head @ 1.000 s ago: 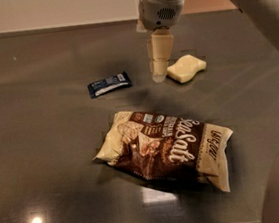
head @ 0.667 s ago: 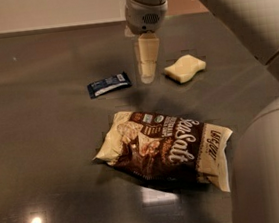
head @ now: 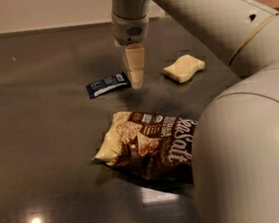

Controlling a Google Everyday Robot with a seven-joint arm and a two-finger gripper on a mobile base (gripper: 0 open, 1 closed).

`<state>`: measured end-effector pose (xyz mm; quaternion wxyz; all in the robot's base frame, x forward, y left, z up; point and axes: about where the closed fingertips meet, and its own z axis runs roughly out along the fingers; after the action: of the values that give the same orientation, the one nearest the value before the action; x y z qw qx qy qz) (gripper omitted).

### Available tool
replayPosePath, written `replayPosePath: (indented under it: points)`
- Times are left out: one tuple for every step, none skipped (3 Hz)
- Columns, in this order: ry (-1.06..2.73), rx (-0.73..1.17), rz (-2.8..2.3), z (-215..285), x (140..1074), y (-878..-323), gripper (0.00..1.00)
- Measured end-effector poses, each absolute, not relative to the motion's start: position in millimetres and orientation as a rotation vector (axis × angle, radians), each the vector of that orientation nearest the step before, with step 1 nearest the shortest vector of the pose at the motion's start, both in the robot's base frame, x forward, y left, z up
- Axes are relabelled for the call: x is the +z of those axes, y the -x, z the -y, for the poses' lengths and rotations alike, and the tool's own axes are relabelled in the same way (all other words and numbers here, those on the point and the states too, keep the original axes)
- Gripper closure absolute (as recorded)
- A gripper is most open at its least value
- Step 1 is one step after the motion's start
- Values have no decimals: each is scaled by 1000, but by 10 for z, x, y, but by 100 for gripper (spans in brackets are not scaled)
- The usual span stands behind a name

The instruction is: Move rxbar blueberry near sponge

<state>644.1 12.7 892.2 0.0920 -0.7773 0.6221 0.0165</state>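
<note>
Navy-blue and flat, the rxbar blueberry (head: 107, 85) lies on the dark tabletop (head: 42, 144) just where it lay a second ago, apart from the pale sponge (head: 184, 68) and to its left in the view. What has changed is our gripper (head: 137, 83). It has swung away from the sponge's side and now hangs with its tips just beside the bar's nearer end, between bar and sponge. Its cream fingers are wide open and carry nothing. We read this as the approach, with the bar not yet grasped; the fingers will likely have to centre over the wrapper before going down. The Sea Salt chip bag (head: 148, 145) lies nearer the camera, off the line from bar to sponge.
</note>
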Motion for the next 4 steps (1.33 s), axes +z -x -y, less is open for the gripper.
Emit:
replayPosePath:
  points:
    - [2335, 49, -1841, -204, 8831, -6499, 0]
    - [2380, 55, -1834, -340, 8684, -6591, 0]
    - [2402, 56, -1827, -449, 8610, -6690, 0]
    - [2420, 58, -1819, -537, 8540, -6750, 0]
